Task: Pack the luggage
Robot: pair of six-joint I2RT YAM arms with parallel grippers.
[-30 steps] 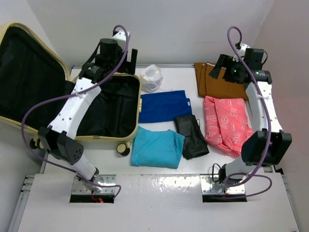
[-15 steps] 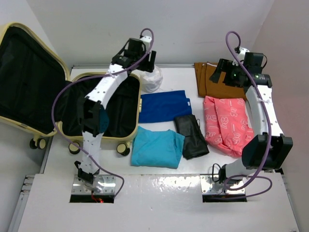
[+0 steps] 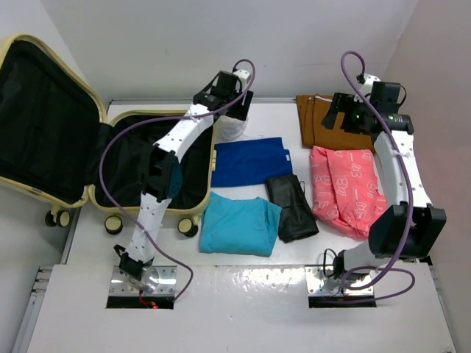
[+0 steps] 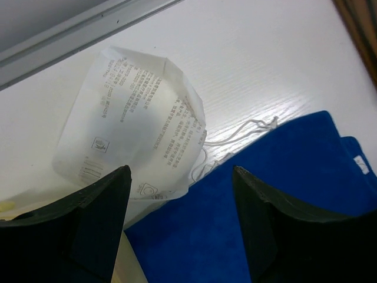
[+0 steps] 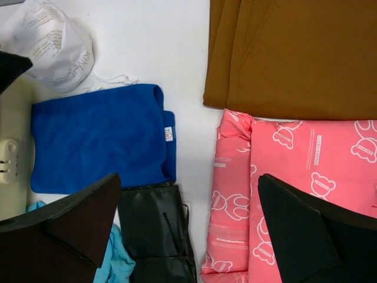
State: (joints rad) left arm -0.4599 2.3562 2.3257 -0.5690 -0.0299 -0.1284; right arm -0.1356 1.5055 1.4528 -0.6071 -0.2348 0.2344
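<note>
The luggage point(image 3: 147, 209) is a pale yellow suitcase lying open at the left, its black-lined lid point(image 3: 40, 125) tilted up. My left gripper point(image 3: 237, 107) is open and empty above a white printed bag point(image 3: 230, 126) by the suitcase's far right corner. In the left wrist view the gripper point(image 4: 181, 171) hangs over the edge between the bag point(image 4: 135, 118) and a blue folded towel point(image 4: 265, 194). My right gripper point(image 3: 342, 110) is open and empty, high over the brown folded garment point(image 3: 331, 125). In the right wrist view the right gripper point(image 5: 188, 177) frames the bare table between towel and pink package.
On the table right of the suitcase lie the blue towel point(image 3: 250, 160), a teal garment point(image 3: 237, 224), a black pouch point(image 3: 293, 206) and a pink bear-print package point(image 3: 346, 187). The back wall is close behind the white bag and the brown garment.
My left arm has swung right, from over the suitcase to over the white bag. The right arm has hardly moved.
</note>
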